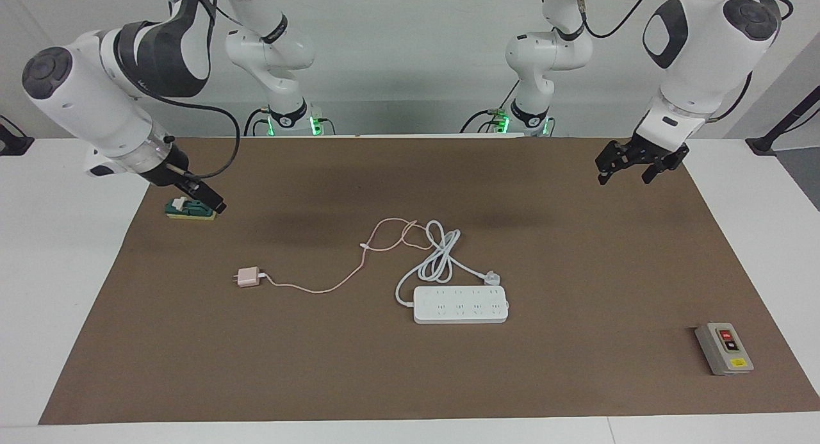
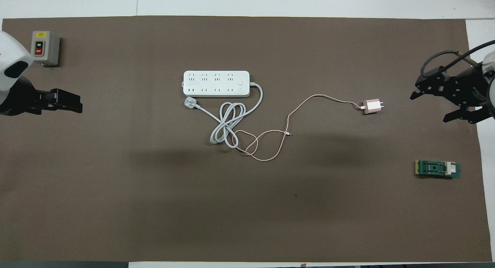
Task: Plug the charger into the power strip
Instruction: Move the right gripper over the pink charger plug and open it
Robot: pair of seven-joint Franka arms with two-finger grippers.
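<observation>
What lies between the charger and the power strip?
Only the charger's own pink cable on bare brown mat, reaching toward the power strip; overhead view.

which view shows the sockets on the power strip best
The overhead view: the power strip lies flat under the camera, so both socket rows and the button at its cord end read clearly. The facing view shows the same strip at a slant, with its sockets foreshortened and fainter.
</observation>
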